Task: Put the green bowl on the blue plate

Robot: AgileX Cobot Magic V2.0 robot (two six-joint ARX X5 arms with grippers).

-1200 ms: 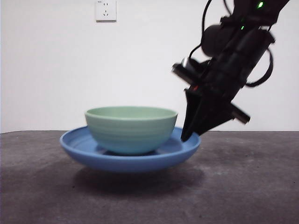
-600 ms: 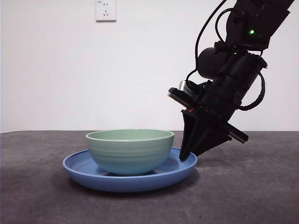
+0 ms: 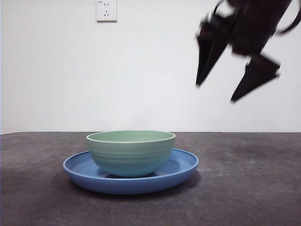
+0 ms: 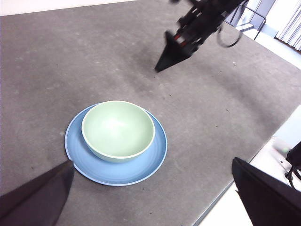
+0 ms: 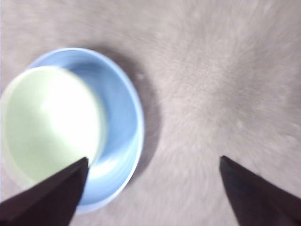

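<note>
The right wrist view is smeared by motion blur, so the rims of the green bowl [image 5: 49, 125] and blue plate [image 5: 123, 117] run soft there, and the bowl is cut off at the picture's edge. In the front view the right gripper [image 3: 215, 92] is blurred too, and its arm is cut off by the picture's top corner. Its jaws are spread wide and hold nothing; the bowl and plate lie below them and off to one side, well apart from the tips. The left gripper [image 4: 153, 190] shows only two dark jaw tips, set wide apart and empty, with the plate's near rim between them but not touching either. The green bowl [image 3: 130, 151] sits upright inside the blue plate [image 3: 181, 168], which rests flat on the grey tabletop [image 3: 244, 188].
</note>
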